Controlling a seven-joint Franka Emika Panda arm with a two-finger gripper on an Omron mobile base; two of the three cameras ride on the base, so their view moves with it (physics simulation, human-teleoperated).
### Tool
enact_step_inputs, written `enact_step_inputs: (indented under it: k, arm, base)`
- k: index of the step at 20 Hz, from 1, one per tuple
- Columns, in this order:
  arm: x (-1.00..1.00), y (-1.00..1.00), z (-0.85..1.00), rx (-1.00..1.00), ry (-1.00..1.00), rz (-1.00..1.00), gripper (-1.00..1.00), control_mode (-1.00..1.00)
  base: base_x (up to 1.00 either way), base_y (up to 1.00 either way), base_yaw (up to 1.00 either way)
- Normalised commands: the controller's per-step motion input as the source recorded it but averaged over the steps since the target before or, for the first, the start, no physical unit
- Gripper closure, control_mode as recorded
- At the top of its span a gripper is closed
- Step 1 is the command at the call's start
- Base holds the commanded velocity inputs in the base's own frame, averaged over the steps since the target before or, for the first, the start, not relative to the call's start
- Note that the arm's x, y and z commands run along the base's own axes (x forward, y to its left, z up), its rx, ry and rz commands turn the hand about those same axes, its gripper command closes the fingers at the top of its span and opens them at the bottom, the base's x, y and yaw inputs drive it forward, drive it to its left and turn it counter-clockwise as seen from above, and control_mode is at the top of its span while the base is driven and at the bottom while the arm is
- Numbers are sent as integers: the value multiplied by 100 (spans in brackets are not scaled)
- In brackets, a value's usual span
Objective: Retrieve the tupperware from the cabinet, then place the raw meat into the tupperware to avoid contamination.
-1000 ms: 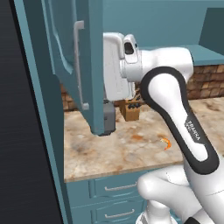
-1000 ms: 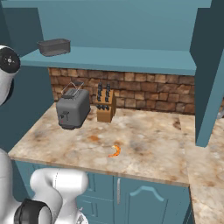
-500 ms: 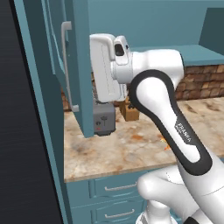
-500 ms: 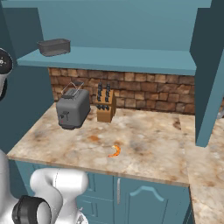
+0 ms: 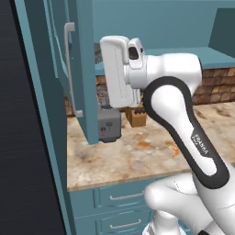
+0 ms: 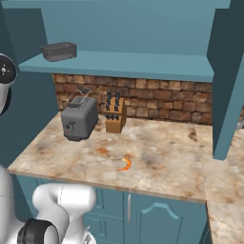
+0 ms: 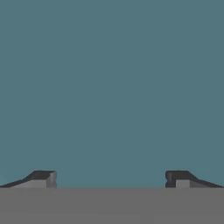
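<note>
Gripper point(image 7: 111, 179): jaws spread wide, nothing between them; in the hand view the two fingertips point(image 7: 43, 178) stand far apart at 7 and 5 o'clock before a flat teal panel. Whether they touch it cannot be told.

Cabinet point(image 5: 75, 69): teal door swung open at 10 o'clock in the left base view, vertical silver handle point(image 5: 69, 69) on it; the arm's white hand sits just beside the door edge.

Tupperware point(image 6: 59, 51): grey tub on the cabinet's shelf point(image 6: 124, 64), 11 o'clock in the right base view; contents cannot be seen.

Raw meat point(image 6: 125, 165): orange curved piece on the surface point(image 6: 167, 162), centre of the right base view, apart from all else; seen at 4 o'clock beside the arm in the left base view.

Toaster point(image 6: 78, 119): grey, at 9 o'clock, with the knife block point(image 6: 115, 114) just beside it, against the brick wall.
</note>
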Motion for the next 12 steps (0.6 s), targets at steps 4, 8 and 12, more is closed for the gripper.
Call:
enact_step_inputs:
  k: [4, 8, 12]
  arm:
    - [-5, -49, 15, 0, 4, -15, -100, -100]
    - [0, -52, 18, 0, 10, -22, -100, -100]
    - [0, -55, 19, 1, 19, -26, -100, -100]
  base:
    - [0, 0, 0]
    - [0, 0, 0]
    - [0, 0, 0]
